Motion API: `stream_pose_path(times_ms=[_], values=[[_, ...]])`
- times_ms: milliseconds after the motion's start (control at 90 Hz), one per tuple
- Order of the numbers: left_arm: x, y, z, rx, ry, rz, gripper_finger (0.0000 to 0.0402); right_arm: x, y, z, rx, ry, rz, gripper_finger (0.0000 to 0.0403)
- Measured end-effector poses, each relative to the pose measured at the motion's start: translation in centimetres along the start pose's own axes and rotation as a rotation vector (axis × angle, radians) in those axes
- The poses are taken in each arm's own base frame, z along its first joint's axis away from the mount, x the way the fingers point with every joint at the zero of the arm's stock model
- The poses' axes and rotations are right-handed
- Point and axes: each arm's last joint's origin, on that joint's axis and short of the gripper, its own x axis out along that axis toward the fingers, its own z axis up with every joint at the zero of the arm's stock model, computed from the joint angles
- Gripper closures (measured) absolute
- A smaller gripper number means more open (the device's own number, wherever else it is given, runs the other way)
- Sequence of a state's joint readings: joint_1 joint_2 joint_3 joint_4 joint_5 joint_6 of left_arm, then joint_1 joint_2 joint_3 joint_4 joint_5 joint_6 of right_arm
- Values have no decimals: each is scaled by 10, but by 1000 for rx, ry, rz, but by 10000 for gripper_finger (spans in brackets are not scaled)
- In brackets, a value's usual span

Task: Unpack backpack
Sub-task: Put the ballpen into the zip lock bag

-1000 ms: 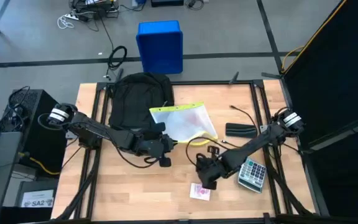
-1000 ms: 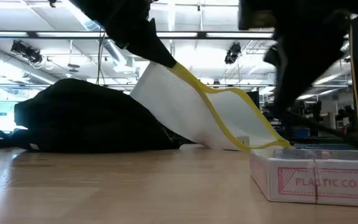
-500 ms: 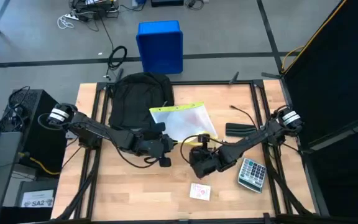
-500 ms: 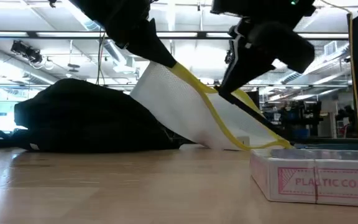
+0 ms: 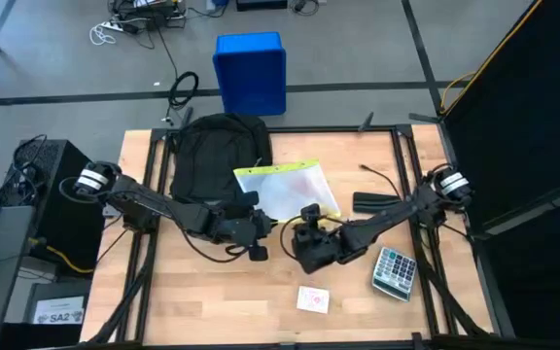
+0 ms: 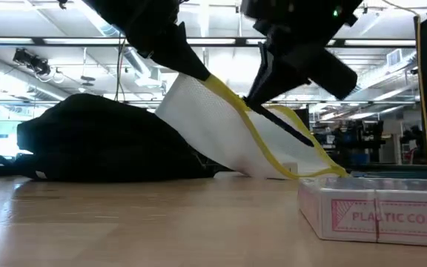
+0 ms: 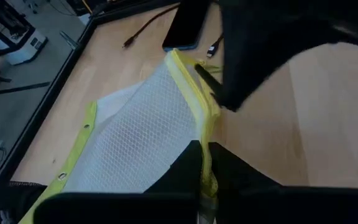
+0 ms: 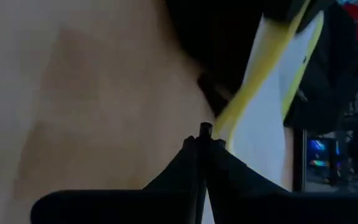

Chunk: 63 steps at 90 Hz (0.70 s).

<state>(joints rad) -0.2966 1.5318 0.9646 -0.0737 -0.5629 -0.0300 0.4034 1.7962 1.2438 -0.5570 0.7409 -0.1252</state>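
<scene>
The black backpack [image 5: 217,146] lies at the far left of the table, also seen in the low view [image 6: 102,141]. A white mesh pouch with yellow trim [image 5: 285,190] lies beside it, one end raised by my left gripper [image 5: 259,231], which is shut on it. My right gripper [image 5: 297,243] is shut, its tips [image 8: 202,140] close to the pouch's yellow edge [image 8: 241,106]; whether they touch it I cannot tell. My left gripper pinches the pouch's yellow-trimmed edge [image 7: 199,134] between its two fingers, at the end toward the table's near side. That end is lifted off the table. From there the pouch [image 6: 228,126] slopes down, with its low edge [image 6: 310,172] on the table.
A card box [image 5: 312,299] lies near the front edge and shows close up in the low view [image 6: 376,211]. A calculator [image 5: 394,270] lies at the right. A flat black item [image 5: 375,202] and a cable [image 5: 377,175] lie farther back. A blue bin [image 5: 251,73] stands beyond the table.
My right gripper has risen from above the card box and gone toward the far edge and the left, up to the pouch's raised yellow edge. The card box stays where it was. My left gripper and the pouch have kept still.
</scene>
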Motion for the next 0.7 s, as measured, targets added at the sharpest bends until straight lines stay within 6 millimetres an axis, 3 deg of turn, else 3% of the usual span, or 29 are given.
stream_pose_path(times_ms=[344,700], values=[[0,0,0,1,-1,0,402,9,-9,-6,49,57,26,403],[0,0,1,-3,-9,0,402,27,-31,-3,123,27,-18,403]])
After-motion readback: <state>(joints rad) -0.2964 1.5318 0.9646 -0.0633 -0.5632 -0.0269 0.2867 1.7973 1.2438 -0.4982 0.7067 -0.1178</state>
